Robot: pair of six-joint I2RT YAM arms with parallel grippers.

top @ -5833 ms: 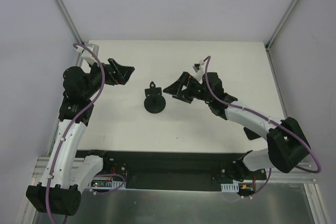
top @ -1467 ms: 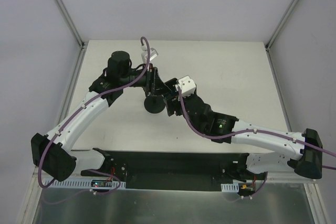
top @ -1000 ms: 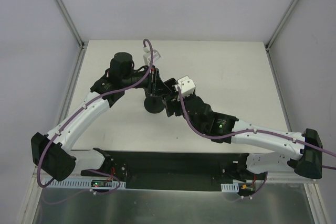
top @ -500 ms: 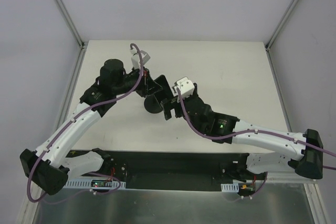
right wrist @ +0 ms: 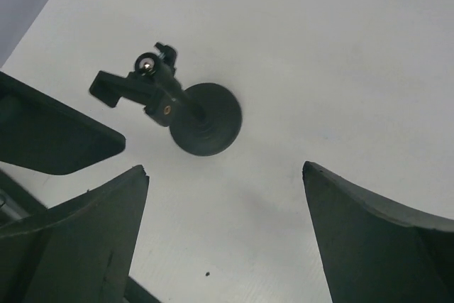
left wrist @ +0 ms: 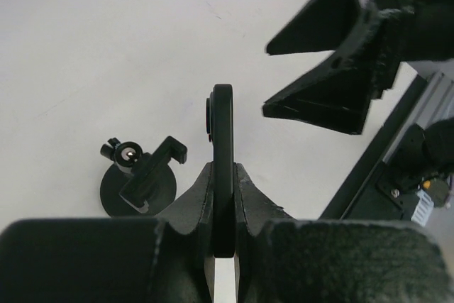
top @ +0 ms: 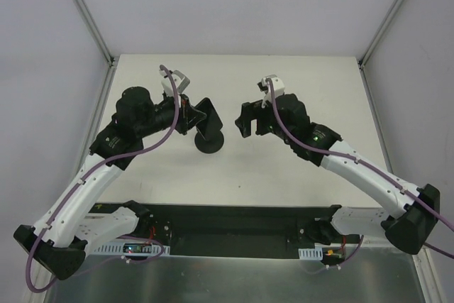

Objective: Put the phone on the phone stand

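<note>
Now the left gripper (left wrist: 223, 175) is clamping the phone (left wrist: 222, 125) edge-on, probably aiming for the phone stand (right wrist: 206, 122); the right gripper (right wrist: 225, 175) is hovering, fingers apart.

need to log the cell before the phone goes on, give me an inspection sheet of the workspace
surface: white table, carrying the phone stand; one tiny dark speck.
job's things: phone gripped edge-on to the left wrist camera, apart from the stand; phone stand standing on its disc base, clamp head empty.
clutter: nothing seen.
grippers: left tool shut on the phone, next to the stand; right tool open, holding nothing, on the stand's other side.
cables: a purple cable along the left arm and the right arm, neither touching the stand.
surroundings: pale walls, metal frame posts.
</note>
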